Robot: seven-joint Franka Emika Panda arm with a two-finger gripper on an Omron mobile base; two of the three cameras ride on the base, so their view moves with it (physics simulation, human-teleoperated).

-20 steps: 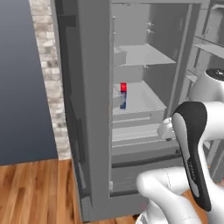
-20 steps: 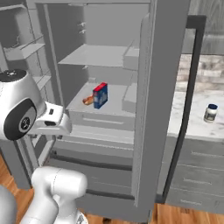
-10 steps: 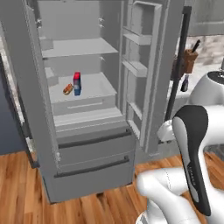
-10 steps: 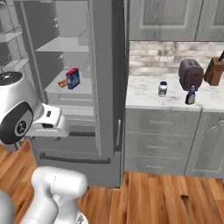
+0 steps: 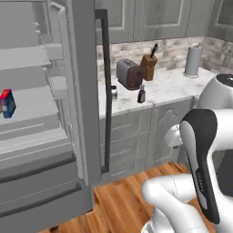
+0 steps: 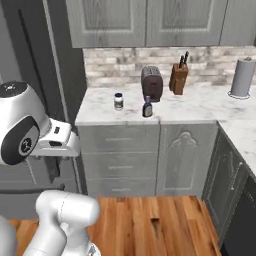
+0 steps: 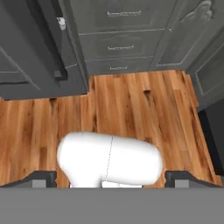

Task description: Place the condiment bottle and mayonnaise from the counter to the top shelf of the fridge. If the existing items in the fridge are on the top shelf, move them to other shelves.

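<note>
Fingers (image 7: 111,179) spread wide, holding nothing, aimed down at the wood floor (image 7: 131,105) in front of the grey drawers (image 7: 118,48). Mayonnaise (image 6: 118,101) stands upright on the table (image 6: 200,105), well apart from the fingers. Just right of it a small dark condiment bottle (image 6: 147,109), in front of the toaster (image 6: 151,83). Fridge (image 5: 54,113) open; red-and-blue pack (image 5: 7,103) upright on a middle shelf (image 5: 32,107), not the top shelf (image 5: 27,57). Versus half a second ago: both base views have swung right, off the fridge interior toward the table; things themselves unmoved.
</note>
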